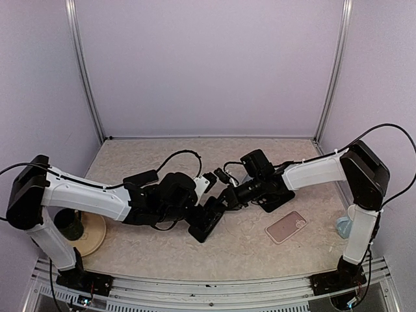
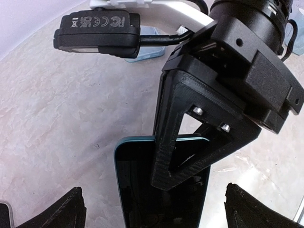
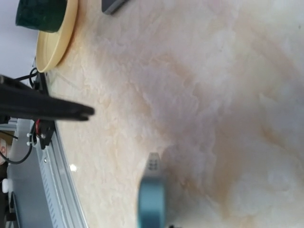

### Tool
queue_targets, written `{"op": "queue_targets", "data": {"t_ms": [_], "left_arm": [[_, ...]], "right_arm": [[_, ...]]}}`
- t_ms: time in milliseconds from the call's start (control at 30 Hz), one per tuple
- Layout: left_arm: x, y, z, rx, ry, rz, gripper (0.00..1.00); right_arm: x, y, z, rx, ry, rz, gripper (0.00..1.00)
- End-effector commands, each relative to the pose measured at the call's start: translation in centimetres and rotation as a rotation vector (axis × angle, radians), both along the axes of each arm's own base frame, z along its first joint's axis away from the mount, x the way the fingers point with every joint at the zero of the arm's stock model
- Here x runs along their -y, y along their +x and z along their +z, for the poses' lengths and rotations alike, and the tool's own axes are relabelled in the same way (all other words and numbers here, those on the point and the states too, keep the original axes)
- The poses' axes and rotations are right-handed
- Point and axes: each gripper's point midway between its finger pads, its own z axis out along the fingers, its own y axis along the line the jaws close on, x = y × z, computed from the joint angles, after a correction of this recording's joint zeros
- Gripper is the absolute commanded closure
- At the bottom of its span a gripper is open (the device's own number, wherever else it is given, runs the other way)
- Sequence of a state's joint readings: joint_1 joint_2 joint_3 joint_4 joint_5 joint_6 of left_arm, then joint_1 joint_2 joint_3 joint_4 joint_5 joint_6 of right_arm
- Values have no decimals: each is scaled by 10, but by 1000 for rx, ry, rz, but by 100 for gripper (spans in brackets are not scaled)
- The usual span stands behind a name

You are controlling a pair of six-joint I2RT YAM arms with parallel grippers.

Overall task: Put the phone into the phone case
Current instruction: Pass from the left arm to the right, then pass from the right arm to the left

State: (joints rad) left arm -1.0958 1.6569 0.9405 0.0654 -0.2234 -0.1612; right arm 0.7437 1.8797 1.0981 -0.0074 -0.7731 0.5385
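We see right gripper (image 1: 225, 201) clamped on top edge of phone (image 2: 137, 190), mid-worktop (image 1: 247, 255), toward front edge. Left gripper (image 2: 157, 206) spread wide, fingers either side of phone, clear of it. Phone case (image 1: 286, 227) lies flat toward front right corner, apart from phone.

We are looking at a phone (image 2: 137, 190) with a glossy black glass face inside a smooth teal rim. Across it the right gripper (image 2: 165, 179) is showing matt black plastic, ribbed with fine printed layers and set with two bright metal screw heads. The fingers (image 2: 64, 213) of the left gripper (image 2: 154, 211) are reading as the same rough, grainy black plastic. We are seeing the table (image 2: 57, 118) as a pale, stone-patterned sheet with a soft sheen. The phone case (image 1: 286, 227) is looking smooth, pink and satin. The arm shells (image 1: 84, 195) are shining as glossy white plastic, the rails (image 3: 59, 171) as dull grey metal. The yellow plate (image 3: 59, 38) is looking smooth, the dark green cup (image 3: 40, 12) glossy.
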Motion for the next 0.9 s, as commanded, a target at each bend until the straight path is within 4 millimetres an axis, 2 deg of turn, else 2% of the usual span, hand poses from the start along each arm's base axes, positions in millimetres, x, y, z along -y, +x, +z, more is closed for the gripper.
{"op": "queue_targets", "data": {"t_ms": [0, 200, 400, 500, 600, 867], "left_arm": [[-5, 1, 25, 17, -93, 39, 1], [-16, 5, 38, -37, -205, 81, 1], [-32, 12, 59, -112, -417, 95, 1], [-35, 13, 72, -119, -491, 87, 1], [-35, 15, 75, -122, -518, 96, 1], [-31, 5, 88, -192, -672, -5, 1]], "right_arm": [[4, 11, 47, 110, 97, -13, 100], [24, 18, 82, 212, 187, -52, 100], [47, 29, 120, 342, 228, -144, 100], [60, 33, 135, 381, 266, -196, 100], [72, 34, 151, 423, 313, -246, 100], [77, 19, 180, 470, 453, -230, 100]]}}
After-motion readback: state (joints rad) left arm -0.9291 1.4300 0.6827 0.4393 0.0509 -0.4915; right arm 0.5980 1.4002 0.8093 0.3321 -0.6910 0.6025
